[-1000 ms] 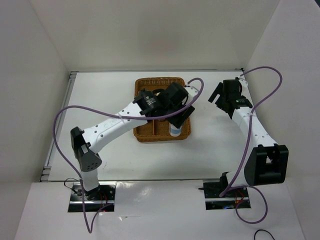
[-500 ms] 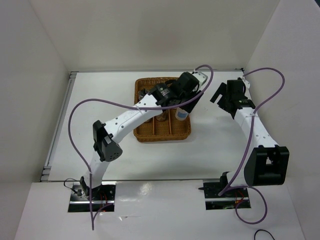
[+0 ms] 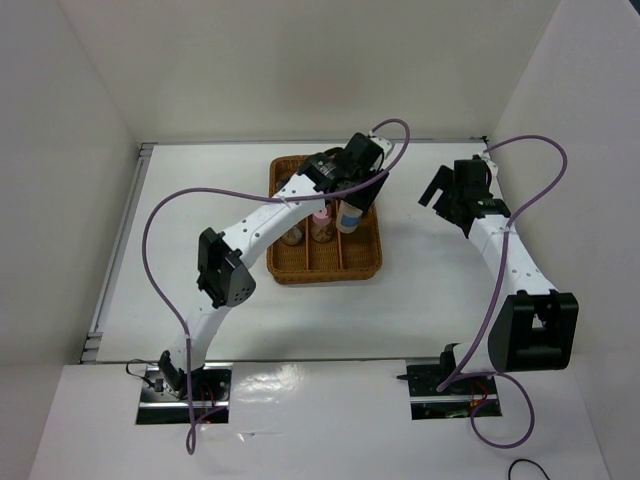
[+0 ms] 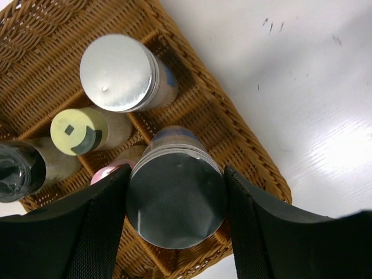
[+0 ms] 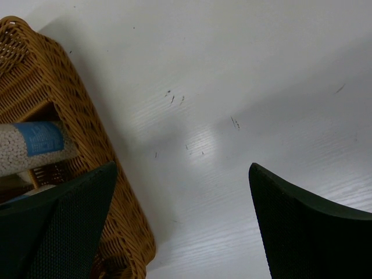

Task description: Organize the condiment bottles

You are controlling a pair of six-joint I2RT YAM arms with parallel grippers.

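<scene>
My left gripper (image 4: 176,232) is shut on a silver-capped bottle (image 4: 176,203) with a blue label and holds it over the right side of the wicker tray (image 4: 250,151). Standing in the tray are a second silver-capped bottle (image 4: 119,72), a pale yellow-capped one (image 4: 78,132), a pink-capped one (image 4: 107,173) and a black-capped one (image 4: 17,171). In the top view the held bottle (image 3: 348,216) hangs under the left gripper (image 3: 350,195), beside the pink-capped bottle (image 3: 321,222). My right gripper (image 3: 440,195) is open and empty over bare table right of the tray (image 5: 35,75).
The tray (image 3: 325,275) sits at the middle back of the white table, divided into long compartments. White walls close in the back and both sides. The left arm's purple cable loops above the tray's far end. The blue-labelled bottle (image 5: 35,145) shows at the right wrist view's left edge.
My left gripper has carried the silver-capped bottle from the tray's near right end toward its far end, the arm stretching out. The right arm has hardly moved.
</scene>
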